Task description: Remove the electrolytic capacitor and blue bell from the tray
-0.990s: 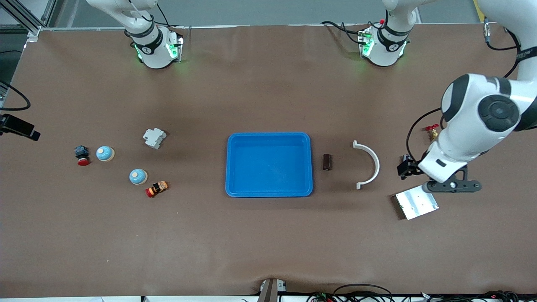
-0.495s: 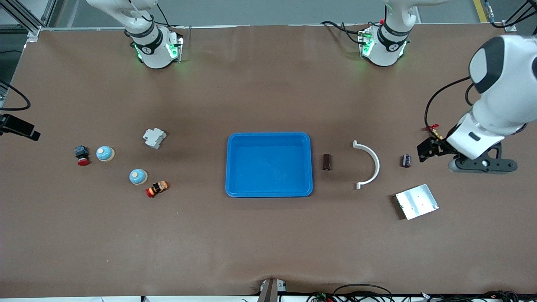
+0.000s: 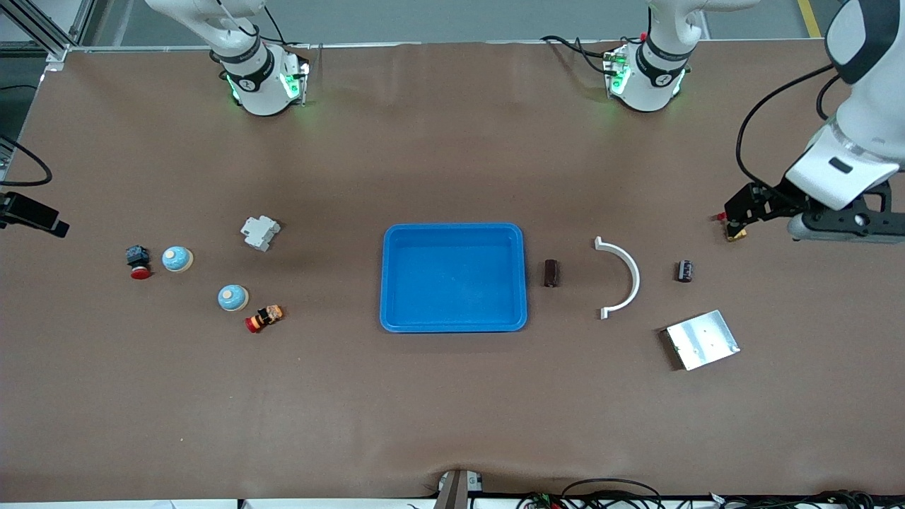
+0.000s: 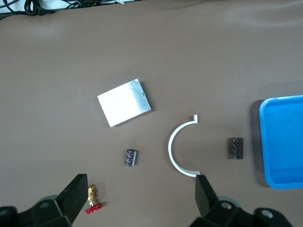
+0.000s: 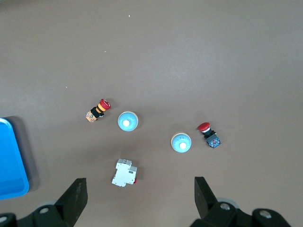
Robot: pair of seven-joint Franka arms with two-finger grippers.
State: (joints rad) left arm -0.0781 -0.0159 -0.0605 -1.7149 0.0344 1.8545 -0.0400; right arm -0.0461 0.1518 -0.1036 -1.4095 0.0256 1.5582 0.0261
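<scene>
Two dark capacitors lie on the table, one (image 3: 551, 273) (image 4: 236, 147) beside the blue tray (image 3: 452, 227) and one (image 3: 685, 271) (image 4: 131, 157) between the white arc and the brass valve. Two blue bells (image 3: 177, 259) (image 3: 232, 297) sit toward the right arm's end, also in the right wrist view (image 5: 181, 142) (image 5: 127, 121). My left gripper (image 3: 848, 230) (image 4: 139, 196) hangs open and empty high over the table by the valve. The right gripper (image 5: 139, 198) is open and empty, high above the white breaker (image 5: 124, 172); it is at the left edge of the front view.
A white curved piece (image 3: 622, 278), a metal plate (image 3: 702, 340) and a brass valve with a red handle (image 3: 732, 227) lie toward the left arm's end. A white breaker (image 3: 260, 232) and two red push buttons (image 3: 138, 262) (image 3: 264, 318) lie by the bells.
The left arm has risen and swung from over the metal plate toward its end of the table, uncovering the capacitor near the valve. Nothing on the table moved.
</scene>
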